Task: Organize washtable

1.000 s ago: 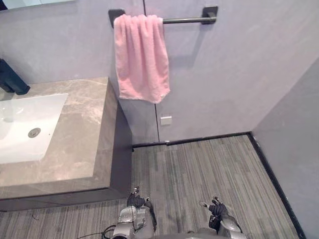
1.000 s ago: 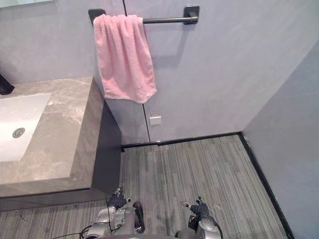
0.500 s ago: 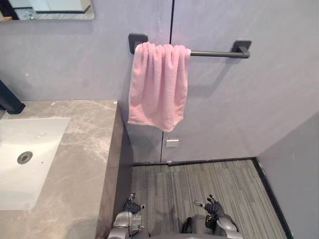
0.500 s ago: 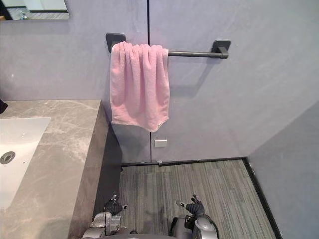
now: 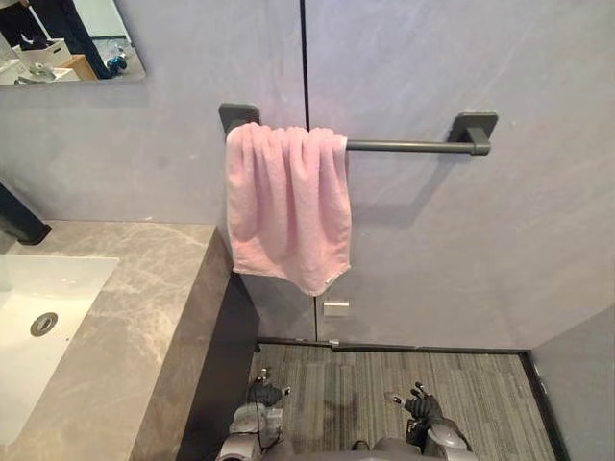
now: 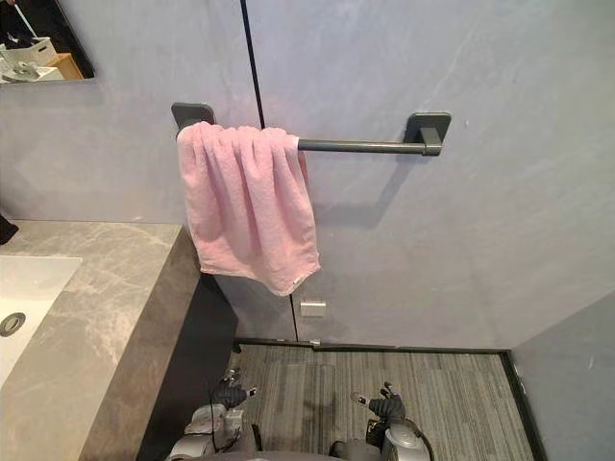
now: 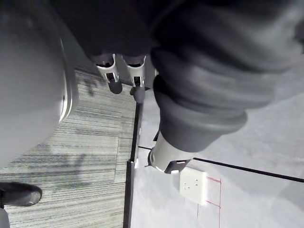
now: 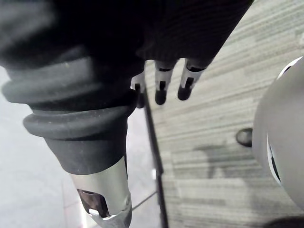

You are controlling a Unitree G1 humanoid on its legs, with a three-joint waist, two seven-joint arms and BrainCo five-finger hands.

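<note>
A pink towel (image 5: 288, 206) hangs bunched at the left end of a dark wall bar (image 5: 413, 146). Left of it stands the washtable, a grey marble counter (image 5: 144, 307) with a white sink (image 5: 43, 331) set in it and a black faucet (image 5: 17, 216) at the back. My left hand (image 5: 261, 394) hangs low beside the counter's dark side. My right hand (image 5: 423, 405) hangs low over the striped floor. Both are open and hold nothing. The wrist views show straight fingers (image 7: 114, 71) on the left hand and straight fingers (image 8: 160, 85) on the right.
A mirror (image 5: 67, 38) hangs on the wall above the counter. A white wall socket (image 5: 336, 307) sits below the towel, also seen in the left wrist view (image 7: 194, 186). Grey walls close the corner at the right, with striped flooring (image 5: 480, 394) in front.
The whole picture has shifted: the camera tilted up, so towel and bar sit lower in view and the mirror shows. The towel has kept its place; both hands have moved forward with me toward the wall.
</note>
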